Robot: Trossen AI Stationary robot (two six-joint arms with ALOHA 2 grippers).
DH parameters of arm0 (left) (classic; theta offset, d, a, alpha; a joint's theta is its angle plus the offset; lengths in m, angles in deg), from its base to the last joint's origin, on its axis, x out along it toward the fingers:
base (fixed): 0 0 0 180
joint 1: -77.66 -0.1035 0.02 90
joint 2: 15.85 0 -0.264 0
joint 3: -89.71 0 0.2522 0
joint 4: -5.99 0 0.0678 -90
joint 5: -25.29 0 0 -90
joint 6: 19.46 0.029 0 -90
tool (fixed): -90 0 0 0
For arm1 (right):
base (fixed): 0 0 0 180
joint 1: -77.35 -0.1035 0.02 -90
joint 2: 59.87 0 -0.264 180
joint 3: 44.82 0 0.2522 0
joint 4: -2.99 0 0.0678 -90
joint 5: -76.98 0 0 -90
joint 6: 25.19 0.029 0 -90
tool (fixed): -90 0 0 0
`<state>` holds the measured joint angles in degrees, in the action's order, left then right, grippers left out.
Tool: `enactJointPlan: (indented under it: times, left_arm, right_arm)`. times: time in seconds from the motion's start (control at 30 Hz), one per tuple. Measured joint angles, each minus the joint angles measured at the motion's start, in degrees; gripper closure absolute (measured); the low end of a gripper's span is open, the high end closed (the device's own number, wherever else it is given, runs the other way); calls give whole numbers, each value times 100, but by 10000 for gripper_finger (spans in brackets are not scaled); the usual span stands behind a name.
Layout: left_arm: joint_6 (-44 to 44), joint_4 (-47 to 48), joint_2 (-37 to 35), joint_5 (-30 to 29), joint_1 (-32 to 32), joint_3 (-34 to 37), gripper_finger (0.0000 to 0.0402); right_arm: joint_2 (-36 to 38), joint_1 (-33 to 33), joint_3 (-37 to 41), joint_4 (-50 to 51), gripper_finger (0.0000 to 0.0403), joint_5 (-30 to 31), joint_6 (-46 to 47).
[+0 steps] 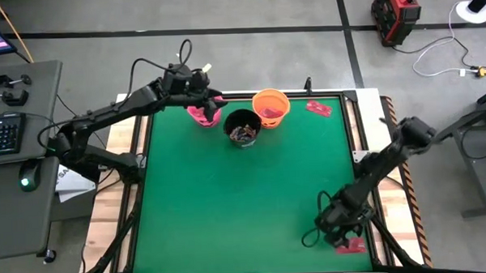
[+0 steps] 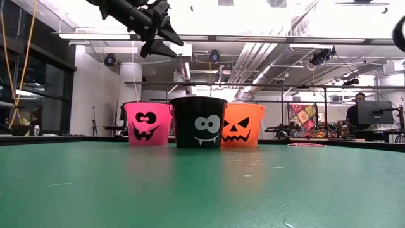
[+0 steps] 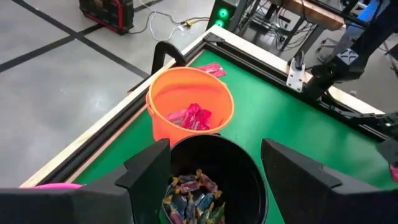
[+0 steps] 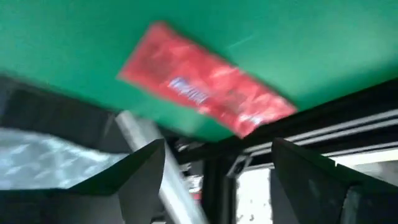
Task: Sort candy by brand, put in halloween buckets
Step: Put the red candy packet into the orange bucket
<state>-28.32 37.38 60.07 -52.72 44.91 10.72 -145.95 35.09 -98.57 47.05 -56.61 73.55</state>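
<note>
Left gripper (image 1: 202, 91) hovers above the pink bucket (image 2: 148, 123), fingers wide and empty. Right gripper (image 1: 341, 229), well away from that bucket, spreads fingers over a red packet (image 4: 205, 87), likely to grasp it.

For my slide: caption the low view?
Pink, black and orange Halloween buckets lined up on green table.

1. Green surface (image 1: 229, 210) fills the middle, light wood framing along its edges
2. A grey desk (image 1: 19, 209) off to one side carries a black keyboard (image 1: 1, 133) and a mouse (image 1: 27, 178) glowing green
3. A red case (image 1: 395, 14) sits on the grey floor, a white cable (image 1: 439, 53) trailing nearby
4. Far back, a person (image 2: 359, 101) sits behind a monitor (image 2: 374, 112)
</note>
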Motion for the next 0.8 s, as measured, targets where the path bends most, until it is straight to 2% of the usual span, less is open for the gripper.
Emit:
enactJointPlan:
  times: [0.27,0.47,0.53,0.63,0.77,0.8]
  left_arm:
    - [-57,-120,2,-6,0,0,161]
    - [-262,-116,2,-13,0,0,161]
    - [-306,-116,2,-17,0,0,161]
    - [-320,-116,2,-20,0,0,161]
    - [-402,-116,2,-27,0,0,161]
    - [-402,-116,2,-36,0,0,161]
  right_arm:
    - [-910,-210,0,-203,116,-40,-477]
    - [-1481,-321,-26,-532,117,-483,-934]
    - [-1602,-345,-33,-531,129,-577,-1095]
    - [-1635,-342,-26,-465,189,-600,-1332]
    - [-1644,-345,-147,-259,346,-496,-1837]
    - [-1646,-345,-195,-213,373,-463,-1999]
